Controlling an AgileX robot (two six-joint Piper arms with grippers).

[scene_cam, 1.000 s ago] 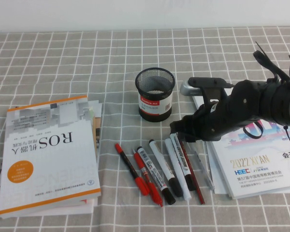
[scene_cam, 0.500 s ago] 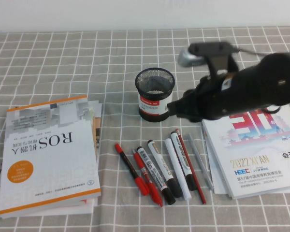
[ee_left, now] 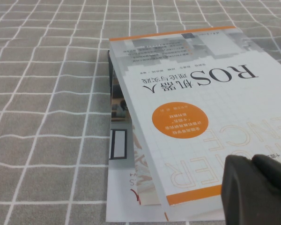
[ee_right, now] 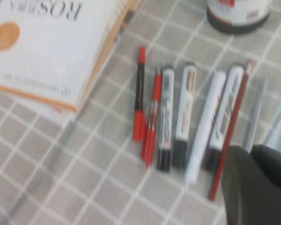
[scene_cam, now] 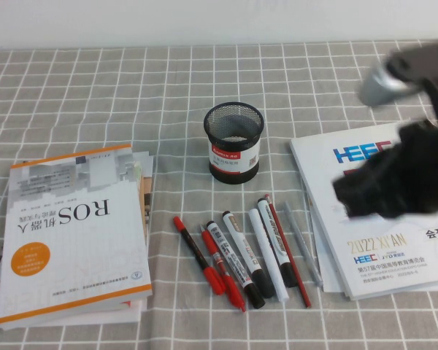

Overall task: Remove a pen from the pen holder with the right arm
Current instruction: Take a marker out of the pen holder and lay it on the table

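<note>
The black mesh pen holder stands upright mid-table; no pen shows above its rim. In front of it, several pens and markers lie in a row on the cloth, a red pen leftmost. My right gripper hovers, blurred, over the magazines to the right of the pens, shut and holding nothing. In the right wrist view the right gripper is above the row of pens, with the holder beyond. My left gripper hangs shut short of the ROS book.
A stack of books topped by the white and orange ROS book lies at the left. Magazines lie at the right under the right arm. A grey checked cloth covers the table.
The right arm has swung from beside the pen holder back to the right, over the magazines. Its jaws went from open to shut with nothing in them. The pens stayed put.
</note>
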